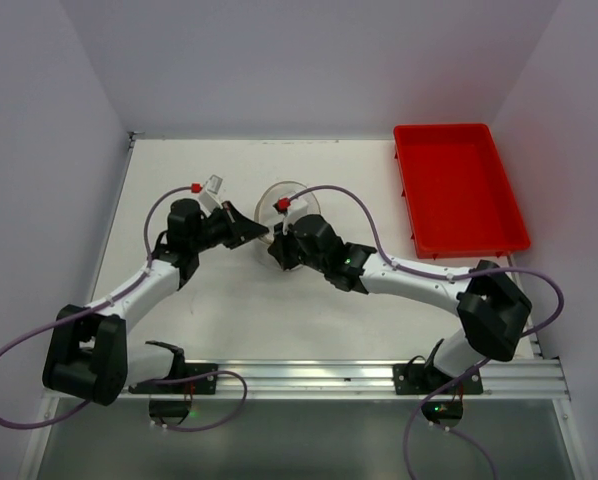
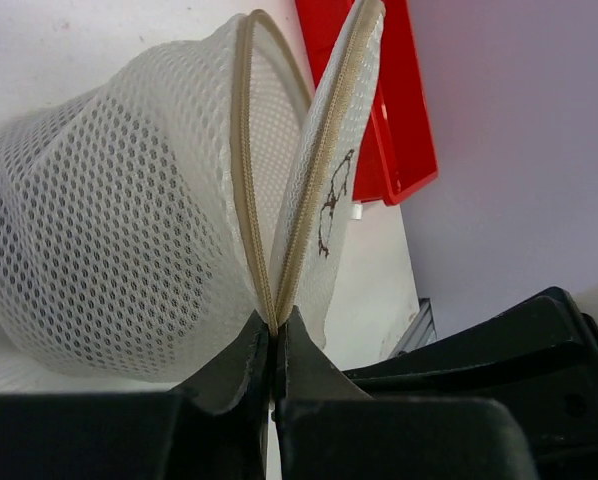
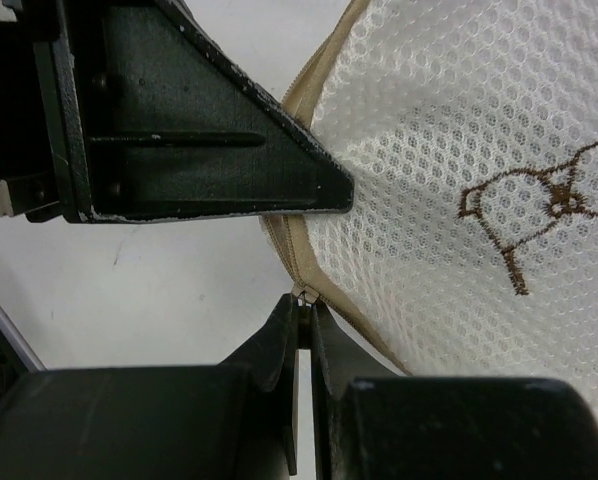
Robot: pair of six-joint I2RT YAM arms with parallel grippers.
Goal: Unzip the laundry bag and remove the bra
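Top external: laundry bag (image 1: pixel 291 192) approx. half hidden

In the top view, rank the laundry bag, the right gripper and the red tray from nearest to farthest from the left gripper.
1. laundry bag: just behind the left gripper, which pinches its zipper.
2. right gripper: right beside it on the same zipper; too close to call against the bag.
3. red tray: far right, at the back.

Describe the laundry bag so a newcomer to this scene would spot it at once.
On the white table, left of the red tray, find where the left gripper and right gripper meet. Both grip the laundry bag: a cream mesh dome with a tan zipper and brown print, the only netted thing.
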